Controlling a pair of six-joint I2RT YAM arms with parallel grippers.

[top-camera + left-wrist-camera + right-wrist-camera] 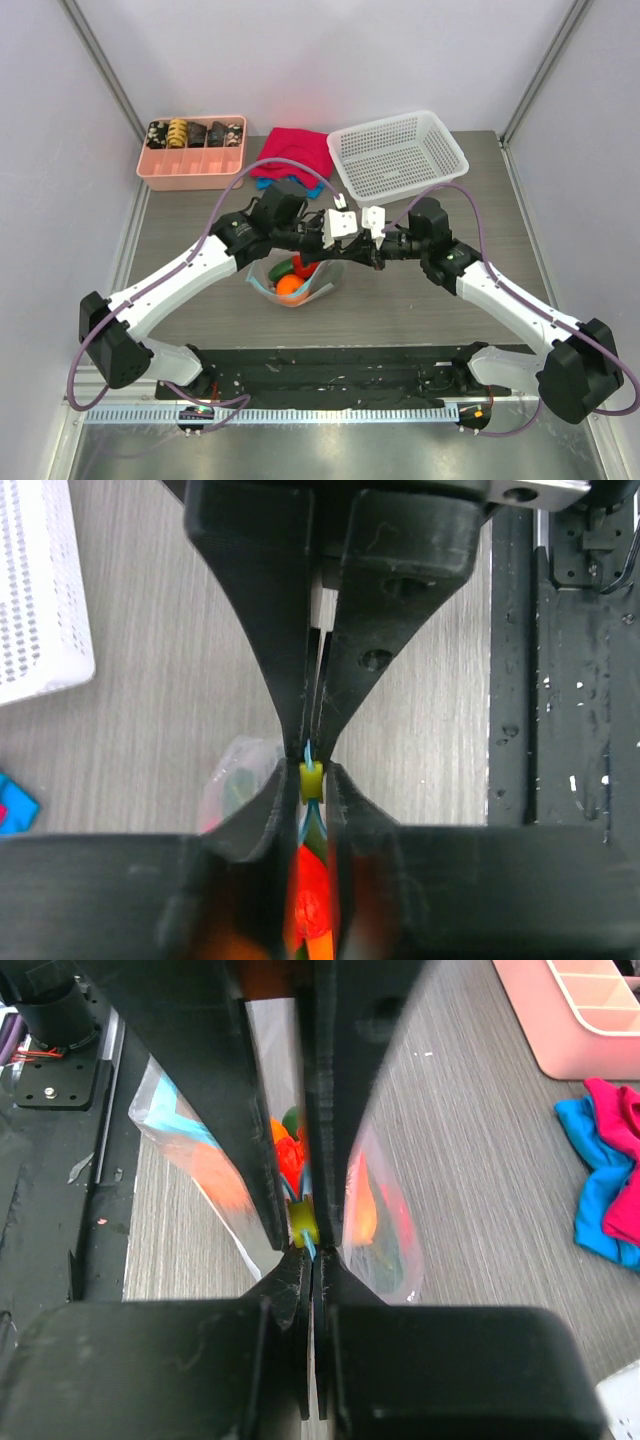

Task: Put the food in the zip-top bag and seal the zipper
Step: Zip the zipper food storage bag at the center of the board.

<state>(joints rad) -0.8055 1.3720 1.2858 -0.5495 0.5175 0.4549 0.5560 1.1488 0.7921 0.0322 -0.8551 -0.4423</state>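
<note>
The clear zip-top bag (300,288) hangs at mid-table with food inside: an orange (290,286), a red piece (299,266) and a green piece (275,272). My two grippers meet tip to tip at its mouth. My left gripper (312,777) is shut on the yellow slider (312,781) of the blue zipper (308,750). My right gripper (314,1260) is shut on the end of the blue zipper strip (310,1248), right next to the slider (300,1222). In the top view the left gripper (336,250) and right gripper (362,252) touch above the bag's right edge.
A pink divided tray (192,172) with rolled-up cloth items stands back left. A white mesh basket (440,160) stands back right. Red and blue cloths (292,158) lie between them. A black mat (330,368) runs along the near edge.
</note>
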